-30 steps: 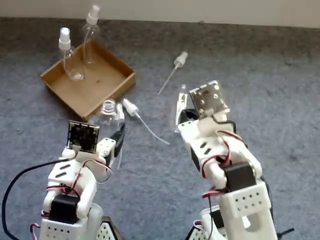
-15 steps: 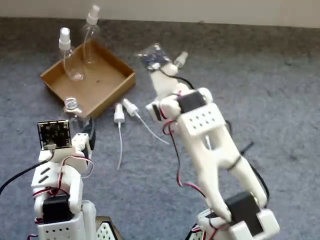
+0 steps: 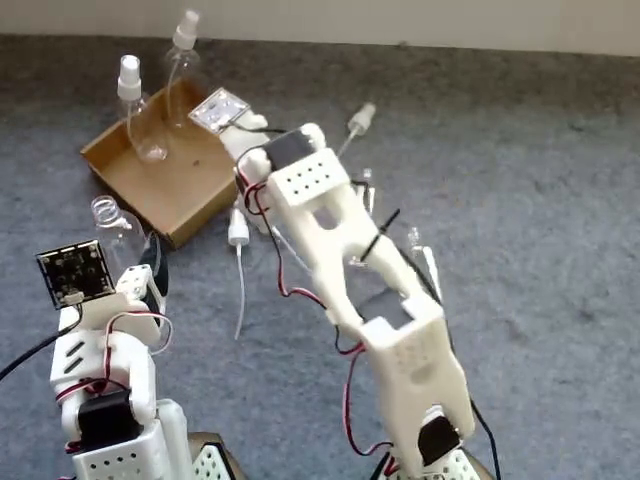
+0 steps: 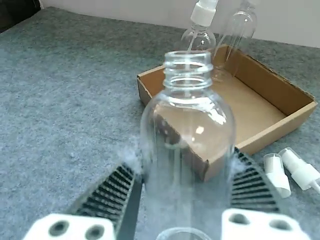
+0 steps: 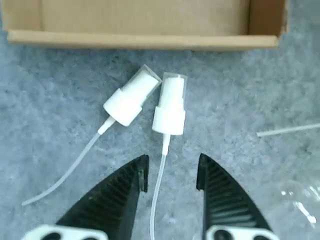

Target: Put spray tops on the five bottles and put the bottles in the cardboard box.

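A grey, carpet-like table covering fills the high view, up to a pale strip along the top edge. The shallow cardboard box sits flat on it in the upper left. Just below the box's lower right wall two spray tops lie close together, heads toward the box: the straight-tube top, whose tube runs down the frame, and the curved-tube top. A third spray top lies well apart, at upper centre. Both arm bases stand at the bottom edge.
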